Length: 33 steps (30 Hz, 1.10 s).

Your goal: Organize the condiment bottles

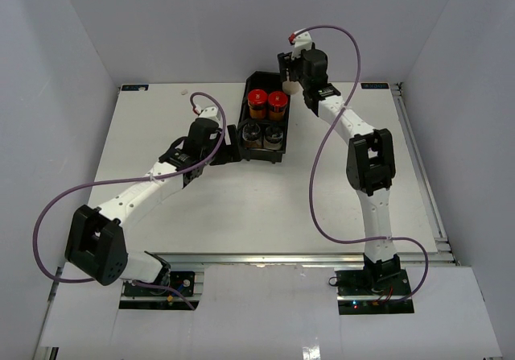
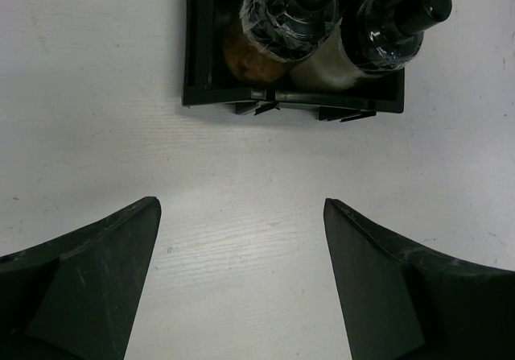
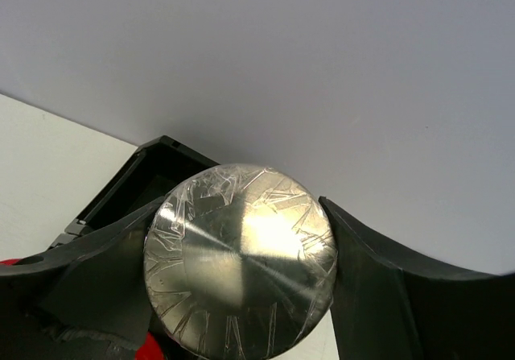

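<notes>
At tray's [image 3: 129, 179] far end, grey-lidded bottle [image 3: 241, 267] — seemingly on its side — in right end effector's [image 3: 237, 215] pinch

We see a robotics lab cell: a white table [image 1: 241, 207] boxed in by plain pale walls [image 1: 241, 22], left arm [image 1: 137, 191] and right arm [image 1: 370, 167] bolted to an aluminium rail [image 1: 282, 257].

Reaches white-and-black left arm [image 1: 137, 191] low and diagonally toward centre, black two-finger left gripper [image 2: 241, 207] spread wide, nothing between its fingers [image 2: 88, 279]. Stretches white-and-black right arm [image 1: 366, 163] far forward, elbow raised, wrist angled left. Clamps black two-finger right gripper [image 3: 241, 215] on round bottle with flat silver-grey lid [image 3: 241, 267], one finger pressed against each side.
</notes>
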### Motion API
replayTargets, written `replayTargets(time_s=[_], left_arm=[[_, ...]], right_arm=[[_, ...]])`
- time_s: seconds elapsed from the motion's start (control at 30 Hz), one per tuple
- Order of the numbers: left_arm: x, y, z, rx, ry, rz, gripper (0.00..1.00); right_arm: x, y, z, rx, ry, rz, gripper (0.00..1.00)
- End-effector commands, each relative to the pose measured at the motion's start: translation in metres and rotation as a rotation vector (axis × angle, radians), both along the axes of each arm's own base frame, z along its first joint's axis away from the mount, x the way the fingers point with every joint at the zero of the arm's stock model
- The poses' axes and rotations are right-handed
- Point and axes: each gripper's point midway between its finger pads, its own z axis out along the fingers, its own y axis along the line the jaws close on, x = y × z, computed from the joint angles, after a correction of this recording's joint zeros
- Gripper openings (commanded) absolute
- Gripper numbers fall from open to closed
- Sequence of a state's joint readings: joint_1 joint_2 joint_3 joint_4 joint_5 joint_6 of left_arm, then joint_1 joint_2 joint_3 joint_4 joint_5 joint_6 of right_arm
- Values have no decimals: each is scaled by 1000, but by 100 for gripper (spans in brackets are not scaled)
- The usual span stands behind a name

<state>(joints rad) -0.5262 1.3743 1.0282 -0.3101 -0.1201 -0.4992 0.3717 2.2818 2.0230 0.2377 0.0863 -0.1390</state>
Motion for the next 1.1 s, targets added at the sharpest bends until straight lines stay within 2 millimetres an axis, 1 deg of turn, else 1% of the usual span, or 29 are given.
replayTargets(time_s=[0.0,0.1,0.33,0.4,0.43,0.47,0.5,0.57,0.7,0.8,0.9,1.07], left_arm=[[-1,2,12,-24,-32,9,93],[-2,4,15,-20,-41,12,93],[-3,5,19,-22,-48,11,93],[-3,5,19,-21,-48,11,93],[-3,6,20,-21,-49,12,93],[-3,6,21,-21,-51,14,93],[-3,6,22,-23,-53,14,93],[-3,5,24,-29,-58,10,93],[-5,5,24,-33,-57,6,93],[-6,5,23,-30,-55,6,93],[-8,6,21,-32,-52,8,93],[-9,6,22,-36,-55,5,93]], right_arm=[[5,10,99,109,-273,33,8],[6,14,97,118,-289,48,8],[12,19,105,155,-327,57,8],[15,21,102,167,-334,65,8],[17,23,103,175,-337,67,8],[16,23,108,185,-346,71,8],[17,24,108,191,-350,75,8],[19,27,103,200,-354,82,8],[20,29,102,215,-383,89,8],[24,32,96,229,-389,92,8],[26,40,90,238,-389,133,8],[28,42,71,239,-374,135,8]])
